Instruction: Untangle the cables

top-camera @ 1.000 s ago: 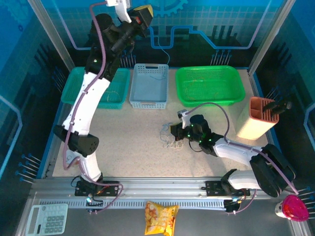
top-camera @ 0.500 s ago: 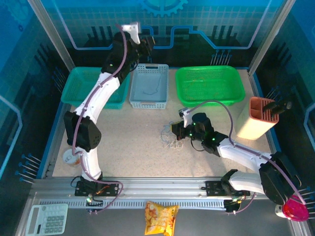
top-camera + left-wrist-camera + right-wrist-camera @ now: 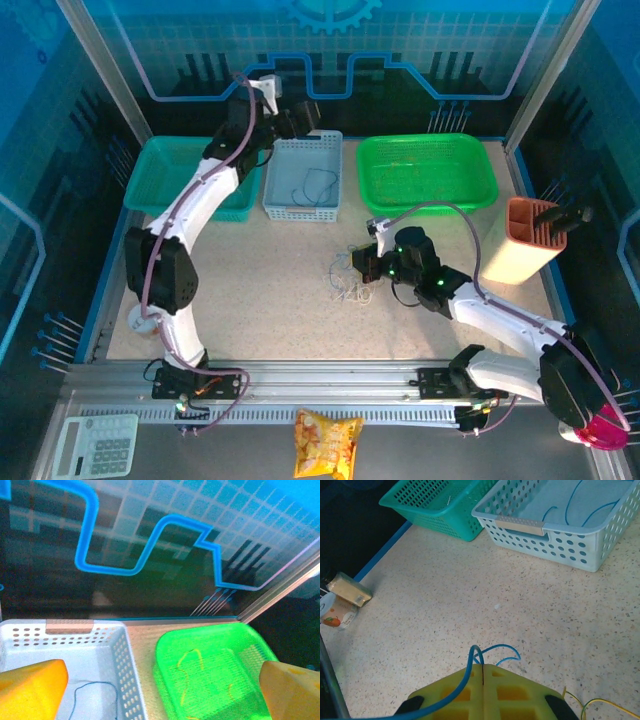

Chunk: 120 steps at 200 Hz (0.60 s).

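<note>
**Top view.** The left gripper (image 3: 303, 112), shut a second ago, now stands wide open over the pale blue basket (image 3: 300, 212) at upper centre. A loose blue wire (image 3: 318, 182) lies spread in that basket, where only a short bit showed before. Reading: one strand freed and dropped. The remaining cables (image 3: 347, 285) sit in a small clump at mid-frame on the table (image 3: 260, 290). The right gripper (image 3: 358, 265) is closed at the clump's right edge.

**Left wrist.** Fingers (image 3: 32, 685) sit at the two bottom corners, far apart, with nothing between them. The loose blue wire (image 3: 97, 682) is below at lower left. A yellow wire (image 3: 192, 650) lies in the green basket (image 3: 210, 627).

**Right wrist.** The right gripper (image 3: 483, 672) is pressed together at bottom centre. A second blue wire (image 3: 468, 672) runs into its seam and looks pinched.

**Surroundings.** The tabletop is speckled beige and flat. The enclosure has blue grid-patterned walls (image 3: 150, 555) and metal frame posts.
</note>
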Tool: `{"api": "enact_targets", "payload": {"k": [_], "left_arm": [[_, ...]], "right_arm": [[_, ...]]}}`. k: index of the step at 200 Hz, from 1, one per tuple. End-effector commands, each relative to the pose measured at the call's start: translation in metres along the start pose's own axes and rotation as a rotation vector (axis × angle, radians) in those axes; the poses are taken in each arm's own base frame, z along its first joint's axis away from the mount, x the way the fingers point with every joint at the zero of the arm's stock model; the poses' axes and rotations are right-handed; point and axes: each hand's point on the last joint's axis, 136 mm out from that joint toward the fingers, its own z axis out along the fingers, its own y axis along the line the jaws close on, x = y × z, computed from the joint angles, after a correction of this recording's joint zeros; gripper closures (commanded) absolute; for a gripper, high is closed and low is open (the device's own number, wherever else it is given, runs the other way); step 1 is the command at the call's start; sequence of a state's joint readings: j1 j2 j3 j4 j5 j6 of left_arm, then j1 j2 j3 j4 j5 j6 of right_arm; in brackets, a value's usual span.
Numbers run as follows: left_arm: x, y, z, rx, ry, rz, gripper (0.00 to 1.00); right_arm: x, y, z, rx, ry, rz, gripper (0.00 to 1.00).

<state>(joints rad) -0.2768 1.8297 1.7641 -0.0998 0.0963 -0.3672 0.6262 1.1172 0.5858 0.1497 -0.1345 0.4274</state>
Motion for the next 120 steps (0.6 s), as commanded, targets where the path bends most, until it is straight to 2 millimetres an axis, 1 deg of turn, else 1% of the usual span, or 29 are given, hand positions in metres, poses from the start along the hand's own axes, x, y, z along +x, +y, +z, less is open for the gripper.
{"api": "enact_targets", "payload": {"k": [1,8,9,14,17,23,27,33,35,41,43,45,53,61,68,71,82,84,87,106,120], "left_arm": [[-0.032,-0.036,-0.048,0.109,-0.063,-0.008,0.01],[-0.028,-0.040,-0.054,0.131,-0.054,-0.020,0.01],[-0.029,-0.042,-0.057,0.136,-0.058,-0.021,0.01],[-0.024,-0.042,-0.062,0.143,-0.047,-0.037,0.01],[-0.025,-0.044,-0.067,0.150,-0.051,-0.041,0.01],[-0.016,-0.043,-0.072,0.155,-0.035,-0.065,0.01],[-0.016,-0.045,-0.080,0.164,-0.037,-0.083,0.01],[-0.006,-0.044,-0.087,0.169,-0.022,-0.114,0.01],[-0.006,-0.045,-0.090,0.174,-0.023,-0.123,0.01],[0.006,-0.045,-0.096,0.190,-0.001,-0.170,0.01],[0.007,-0.046,-0.099,0.199,-0.002,-0.177,0.01],[0.012,-0.045,-0.101,0.202,0.007,-0.192,0.01],[0.022,-0.046,-0.111,0.219,0.021,-0.245,0.01],[0.039,-0.042,-0.119,0.221,0.043,-0.305,0.01],[0.047,-0.042,-0.128,0.231,0.045,-0.341,0.01],[0.057,-0.038,-0.128,0.224,0.058,-0.361,0.01],[0.071,-0.036,-0.141,0.239,0.056,-0.413,0.01],[0.078,-0.033,-0.142,0.235,0.067,-0.428,0.01],[0.080,-0.034,-0.146,0.243,0.065,-0.441,0.01],[0.114,-0.026,-0.159,0.242,0.097,-0.520,0.01],[0.133,-0.020,-0.165,0.229,0.114,-0.562,0.01]], "right_arm": [[-0.016,-0.001,-0.007,0.018,-0.027,-0.011,1.00],[-0.018,0.000,-0.008,0.016,-0.027,-0.011,1.00],[-0.018,0.000,-0.008,0.016,-0.027,-0.011,1.00],[-0.019,0.000,-0.008,0.015,-0.027,-0.012,1.00],[-0.020,0.001,-0.008,0.013,-0.028,-0.011,1.00],[-0.022,0.002,-0.009,0.011,-0.030,-0.011,1.00],[-0.023,0.003,-0.009,0.009,-0.031,-0.012,1.00],[-0.025,0.005,-0.010,0.005,-0.034,-0.013,1.00],[-0.026,0.005,-0.011,0.005,-0.035,-0.012,1.00],[-0.030,0.006,-0.012,0.002,-0.041,-0.011,1.00],[-0.031,0.007,-0.012,0.002,-0.042,-0.011,1.00],[-0.031,0.007,-0.013,0.000,-0.044,-0.010,1.00],[-0.036,0.010,-0.014,-0.005,-0.053,-0.011,1.00],[-0.040,0.011,-0.016,-0.008,-0.061,-0.010,1.00],[-0.044,0.013,-0.017,-0.013,-0.068,-0.009,1.00],[-0.045,0.014,-0.017,-0.014,-0.070,-0.009,1.00],[-0.052,0.016,-0.019,-0.018,-0.082,-0.006,1.00],[-0.052,0.016,-0.019,-0.018,-0.083,-0.004,1.00],[-0.054,0.017,-0.019,-0.020,-0.085,-0.003,1.00],[-0.062,0.020,-0.021,-0.029,-0.101,0.000,1.00],[-0.067,0.023,-0.022,-0.038,-0.108,-0.003,1.00]]}}
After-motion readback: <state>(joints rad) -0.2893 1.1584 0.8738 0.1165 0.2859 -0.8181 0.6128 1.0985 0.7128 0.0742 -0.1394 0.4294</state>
